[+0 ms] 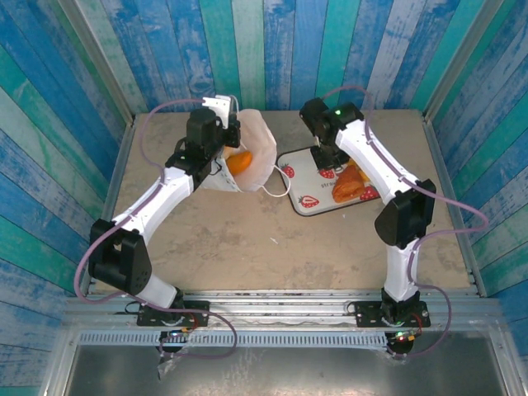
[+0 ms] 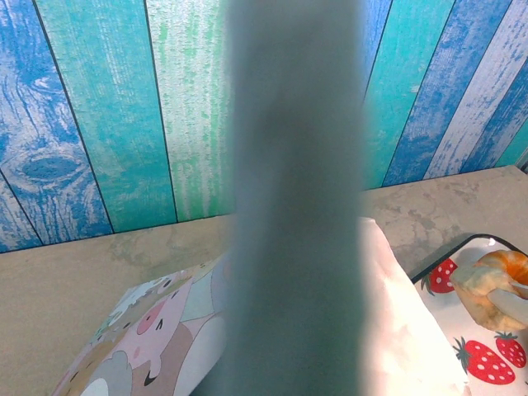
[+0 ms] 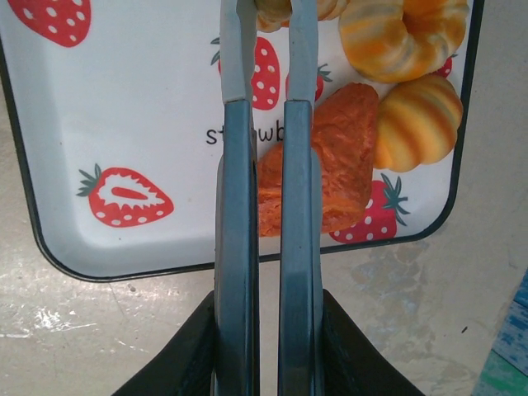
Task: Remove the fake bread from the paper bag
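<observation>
Right fingers [image 3: 238, 206] closed, seemingly above fake bread [image 3: 345, 157]

Under the right claw [image 3: 271, 12], glossy bread [image 3: 342, 157] lies on a smooth white tray [image 3: 124, 99]; the paper bag [image 1: 257, 147] looks matt, creased.

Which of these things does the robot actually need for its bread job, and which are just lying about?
Part of the job: the paper bag; the orange fake bread inside it; the other pastries lying on the tray.
Just there: the strawberry tray, perhaps a landing spot; the table; the blue plank walls.
</observation>
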Robot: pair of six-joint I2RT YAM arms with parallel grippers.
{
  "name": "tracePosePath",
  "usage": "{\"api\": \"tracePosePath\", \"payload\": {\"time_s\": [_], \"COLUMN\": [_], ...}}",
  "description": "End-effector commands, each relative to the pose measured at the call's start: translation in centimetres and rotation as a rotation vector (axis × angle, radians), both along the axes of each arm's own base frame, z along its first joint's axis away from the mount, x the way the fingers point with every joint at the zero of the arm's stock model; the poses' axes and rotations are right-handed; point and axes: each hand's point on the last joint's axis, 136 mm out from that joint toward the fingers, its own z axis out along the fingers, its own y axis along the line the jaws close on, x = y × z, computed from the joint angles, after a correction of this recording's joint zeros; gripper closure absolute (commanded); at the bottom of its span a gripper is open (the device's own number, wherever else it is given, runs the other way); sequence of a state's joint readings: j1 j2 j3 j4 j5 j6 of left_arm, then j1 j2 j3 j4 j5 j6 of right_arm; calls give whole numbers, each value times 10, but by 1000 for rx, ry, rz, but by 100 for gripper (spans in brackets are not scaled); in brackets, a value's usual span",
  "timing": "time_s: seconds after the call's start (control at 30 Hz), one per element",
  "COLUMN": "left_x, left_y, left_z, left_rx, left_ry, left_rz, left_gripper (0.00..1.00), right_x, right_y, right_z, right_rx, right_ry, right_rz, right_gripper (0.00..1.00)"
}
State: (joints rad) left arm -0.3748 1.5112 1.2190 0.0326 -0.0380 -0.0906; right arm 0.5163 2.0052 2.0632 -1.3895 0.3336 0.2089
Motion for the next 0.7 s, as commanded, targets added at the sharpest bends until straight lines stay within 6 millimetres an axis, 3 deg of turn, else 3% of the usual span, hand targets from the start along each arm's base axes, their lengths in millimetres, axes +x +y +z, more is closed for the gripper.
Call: {"api": "tracePosePath", "payload": {"time_s": [0.0,0.67], "left_x": [-7,-7], "left_y": [1,-2], "left_z": [8,2], "left_rx": [-15,-18], "left_ry": [-18,-3], "left_rz": [-7,-19], "left_gripper": [100,100], "right_x": [11,28], "right_y": [-6,-10], "right_z": [4,-30], "right_rx": [-54,-177], "right_ry": [-30,31], "right_rz": [-8,-12], "right_gripper": [73,70]}}
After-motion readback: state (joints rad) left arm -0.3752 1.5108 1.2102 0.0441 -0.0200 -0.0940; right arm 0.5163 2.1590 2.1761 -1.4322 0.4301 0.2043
